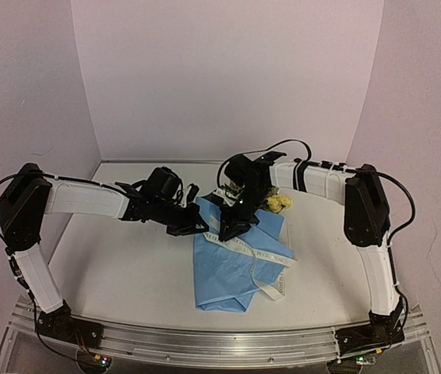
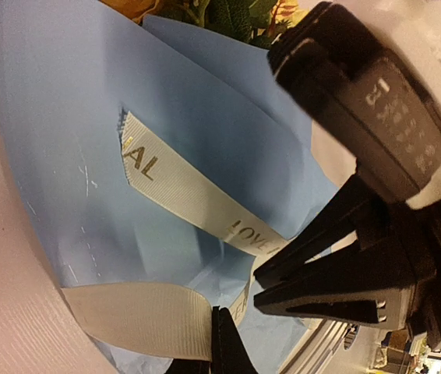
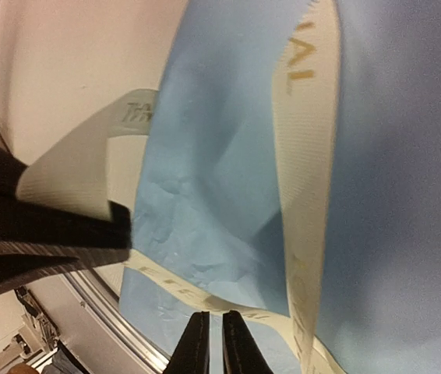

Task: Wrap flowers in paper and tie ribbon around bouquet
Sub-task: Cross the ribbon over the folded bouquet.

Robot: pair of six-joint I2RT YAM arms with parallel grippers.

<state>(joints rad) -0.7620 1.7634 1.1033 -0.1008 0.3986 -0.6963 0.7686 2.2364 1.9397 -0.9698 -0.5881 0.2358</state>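
The blue paper (image 1: pixel 228 273) lies folded around the flowers (image 1: pixel 276 202), whose yellow blooms and leaves poke out at its far end (image 2: pixel 228 12). The off-white printed ribbon (image 1: pixel 259 253) crosses the paper (image 2: pixel 65 117) and trails toward the near edge. My left gripper (image 1: pixel 197 224) sits at the bundle's left side, shut on a flat stretch of ribbon (image 2: pixel 135 319) that ends in its jaws (image 2: pixel 222 343). My right gripper (image 1: pixel 232 227) hovers right beside it over the bundle. Its tips (image 3: pixel 209 343) stand a narrow gap apart, with the ribbon (image 3: pixel 306 156) passing just beyond them and nothing between them.
The white table (image 1: pixel 111 265) ends in a metal rail (image 1: pixel 220 343) at the near edge, where both arm bases are bolted. Pink walls close in the back and sides. The two grippers stand very close together over the paper.
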